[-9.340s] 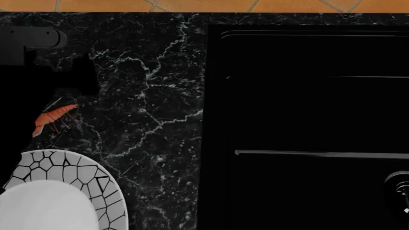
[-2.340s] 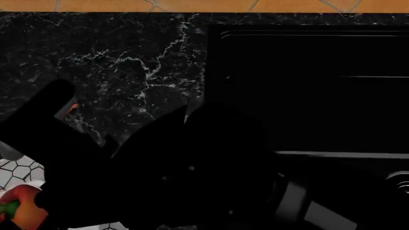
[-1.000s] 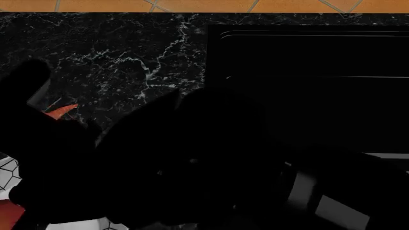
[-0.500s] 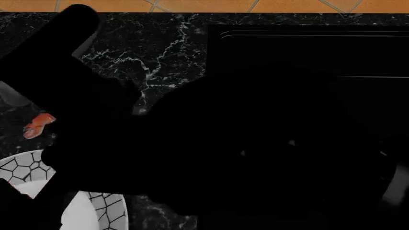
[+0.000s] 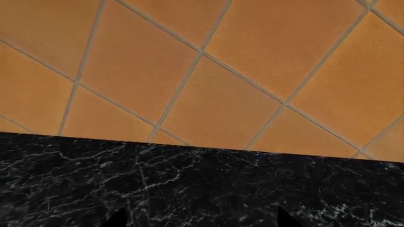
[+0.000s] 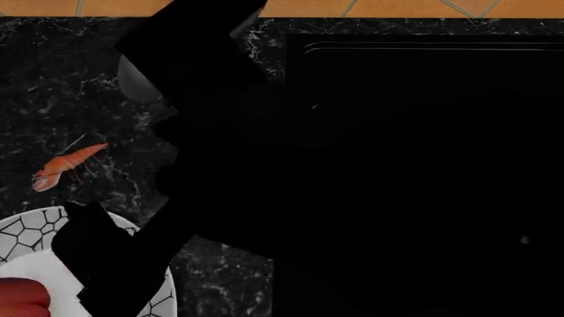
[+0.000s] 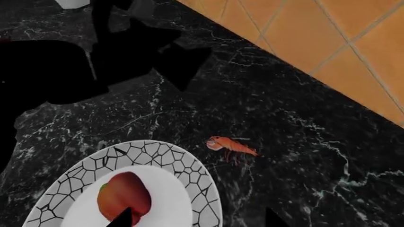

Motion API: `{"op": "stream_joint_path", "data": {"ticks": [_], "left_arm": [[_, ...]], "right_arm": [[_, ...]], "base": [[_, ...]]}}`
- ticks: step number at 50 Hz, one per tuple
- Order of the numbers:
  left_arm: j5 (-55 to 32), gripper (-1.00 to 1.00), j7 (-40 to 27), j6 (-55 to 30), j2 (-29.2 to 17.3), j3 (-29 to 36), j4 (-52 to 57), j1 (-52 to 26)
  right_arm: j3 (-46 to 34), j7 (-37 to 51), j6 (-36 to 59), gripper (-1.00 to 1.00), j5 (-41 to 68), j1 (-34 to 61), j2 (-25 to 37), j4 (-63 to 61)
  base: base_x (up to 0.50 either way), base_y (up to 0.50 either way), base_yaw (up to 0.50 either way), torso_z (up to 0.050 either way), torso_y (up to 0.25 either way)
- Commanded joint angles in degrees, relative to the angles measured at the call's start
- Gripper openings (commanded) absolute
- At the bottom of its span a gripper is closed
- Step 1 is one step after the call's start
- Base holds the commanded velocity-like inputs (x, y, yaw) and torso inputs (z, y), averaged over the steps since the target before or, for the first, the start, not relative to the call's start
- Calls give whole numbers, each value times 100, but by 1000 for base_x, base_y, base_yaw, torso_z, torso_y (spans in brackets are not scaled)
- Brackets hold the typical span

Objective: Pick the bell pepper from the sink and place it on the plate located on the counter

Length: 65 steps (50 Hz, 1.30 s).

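The red-orange bell pepper lies on the white centre of the mosaic-rimmed plate, its green stem at one side. My right gripper hovers above the plate, open, one fingertip over the pepper's edge without holding it. In the head view only a sliver of the bell pepper shows on the plate at the lower left, beside a black arm silhouette. The sink lies at the right, largely covered by that silhouette. My left gripper is open over bare counter.
A small orange shrimp lies on the black marble counter behind the plate; the same shrimp shows in the right wrist view. An orange tiled wall borders the counter's back edge. Black arm parts lie over the counter.
The dark arm silhouette has swung to the right. The shrimp and part of the plate's rim are uncovered, and the pepper rests on the plate.
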Motion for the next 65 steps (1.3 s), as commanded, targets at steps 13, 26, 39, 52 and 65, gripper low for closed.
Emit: {"op": "stream_joint_path", "data": {"ticks": [13, 26, 39, 52, 65], "left_arm": [[-639, 100, -367, -469, -378, -766, 770, 493], [-998, 100, -568, -698, -606, -1352, 1191, 987], [-1308, 100, -521, -814, -802, -2052, 1613, 1772], [-1262, 100, -465, -744, -944, -2569, 1563, 2138], [-975, 100, -53, -415, -945, -3221, 1507, 2919]], "right_arm": [[670, 357, -592, 100, 31, -300, 1149, -404], [762, 230, -811, 100, -334, -506, 1309, -313], [780, 164, -921, 100, -462, -705, 1425, -335], [779, 174, -912, 100, -448, -706, 1441, -362], [917, 202, -985, 100, -363, -735, 1687, -426]], "base": [[0, 0, 0, 0, 0], [0, 0, 0, 0, 0], [0, 0, 0, 0, 0], [0, 0, 0, 0, 0], [0, 0, 0, 0, 0]]}}
